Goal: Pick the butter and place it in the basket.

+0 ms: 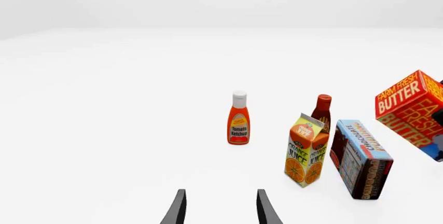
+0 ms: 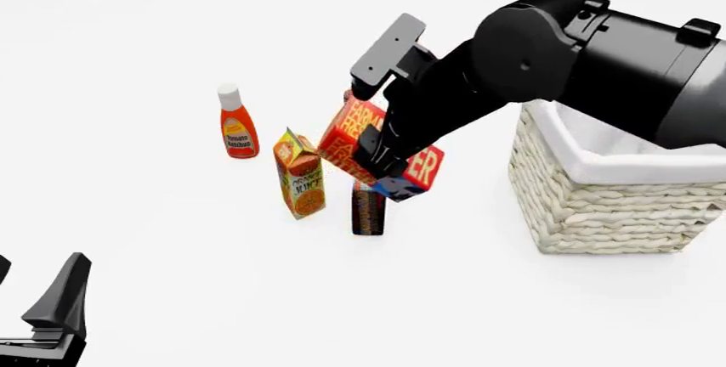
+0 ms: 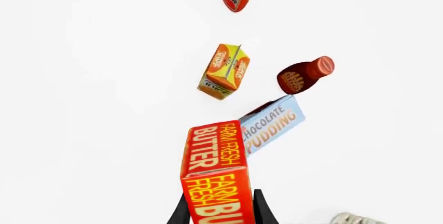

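I've got the right gripper (image 3: pixel 221 206) clamped on the butter (image 2: pixel 354 139), tilted in the air above the chocolate pudding box (image 2: pixel 368 207), beside the basket (image 2: pixel 601 201), not over it. Left gripper (image 1: pixel 220 208) fingers apart, holding nothing.

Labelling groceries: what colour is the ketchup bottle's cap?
White, on the red ketchup bottle; the left wrist view shows it best.

Simulated tabletop, blank white surface (image 2: pixel 170 299), rendered groceries
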